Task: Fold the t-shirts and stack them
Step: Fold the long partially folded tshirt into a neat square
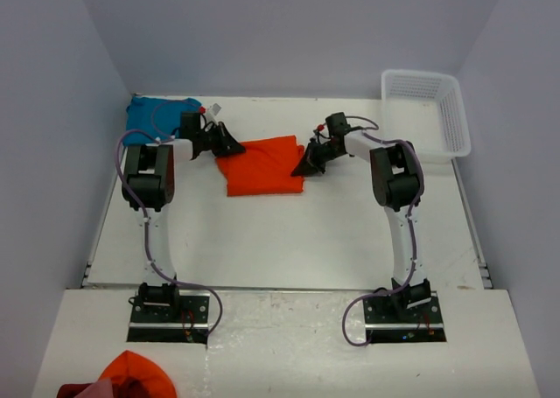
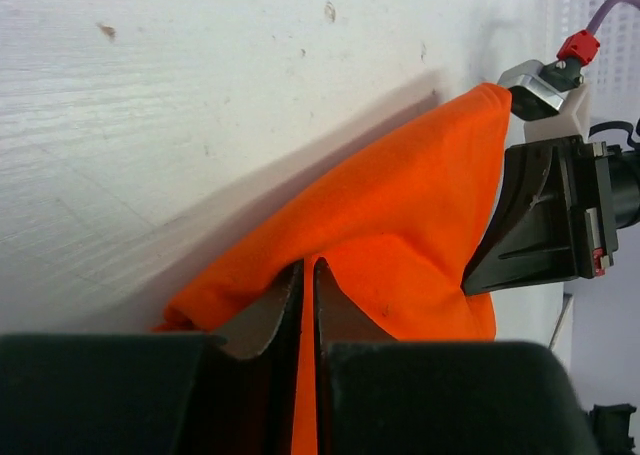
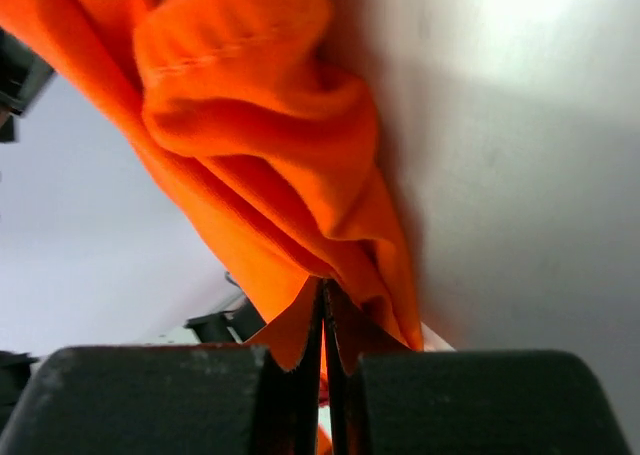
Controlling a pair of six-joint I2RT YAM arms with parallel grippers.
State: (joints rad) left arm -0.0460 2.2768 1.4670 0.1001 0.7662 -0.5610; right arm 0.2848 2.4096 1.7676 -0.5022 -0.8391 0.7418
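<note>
The orange t-shirt (image 1: 262,165) lies partly folded at the table's middle back. My left gripper (image 1: 229,143) is shut on its left edge, and my right gripper (image 1: 308,164) is shut on its right edge. In the left wrist view the jaws (image 2: 306,275) pinch orange cloth (image 2: 400,235), with the right gripper's fingers (image 2: 530,215) showing at the far side. In the right wrist view the jaws (image 3: 322,293) pinch bunched orange cloth (image 3: 260,145). The teal-blue t-shirt (image 1: 157,116) lies folded at the back left corner, behind the left arm.
A white plastic basket (image 1: 429,109) stands at the back right corner. Orange and red cloth (image 1: 127,376) lies on the near shelf, left of the left arm's base. White walls close in the table on three sides.
</note>
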